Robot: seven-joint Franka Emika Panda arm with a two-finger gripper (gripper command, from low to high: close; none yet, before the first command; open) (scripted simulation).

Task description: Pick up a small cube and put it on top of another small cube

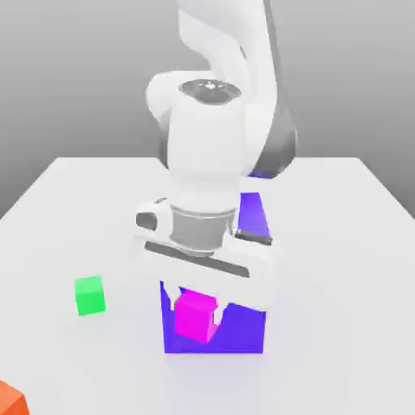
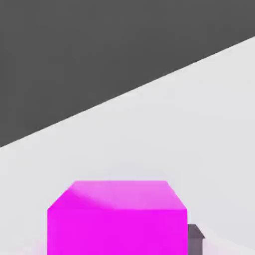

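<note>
Arm: we see the white arm reaching straight down, wrist vertical | Fingers (image 1: 197,306): clamped on the small plain magenta cube (image 1: 194,316) | Cube: in front of the big purple block (image 1: 251,215) on the white counter (image 1: 73,211) | Aside: small green cube (image 1: 89,295), well apart.

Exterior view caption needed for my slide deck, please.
Panda end effector shut on a magenta cube before a big purple block; green cube sits nearby.
</note>
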